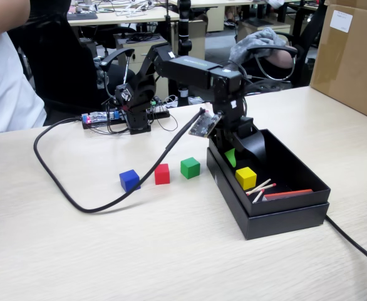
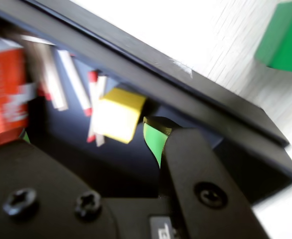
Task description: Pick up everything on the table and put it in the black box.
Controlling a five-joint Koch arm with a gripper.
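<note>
The hand (image 1: 238, 152) is inside the black box (image 1: 284, 213), low down at the end of the box nearest the arm's base. The yellow cube (image 1: 246, 178) lies on the box floor just in front of the hand, not touching it. The hand's two green-tipped fingers (image 2: 155, 140) stand apart with nothing between them, so the hand is open and empty. It looks as if the yellow cube is done, and the step in hand is coming away from it.

Three cubes wait on the desk (image 1: 171, 251), outside the box. In the fixed view the green cube (image 1: 190, 167) is the closest to the hand, just over the box wall. The red cube (image 1: 162, 174) sits beyond it, and the blue cube (image 1: 129, 180) is the farthest. So about one part in four of the job looks done.

Next, the hand probably needs to lift up over the box wall, swing across to the green cube, and come down with a finger on each side of it.

The arm (image 1: 190, 66) reaches out from its base and bends down sharply at the wrist, so the hand points down into the box. Some thin sticks (image 1: 259, 189) and a red strip (image 1: 289, 195) lie in the box past the yellow cube. A black cable (image 1: 77, 202) curls on the desk near the blue cube.
</note>
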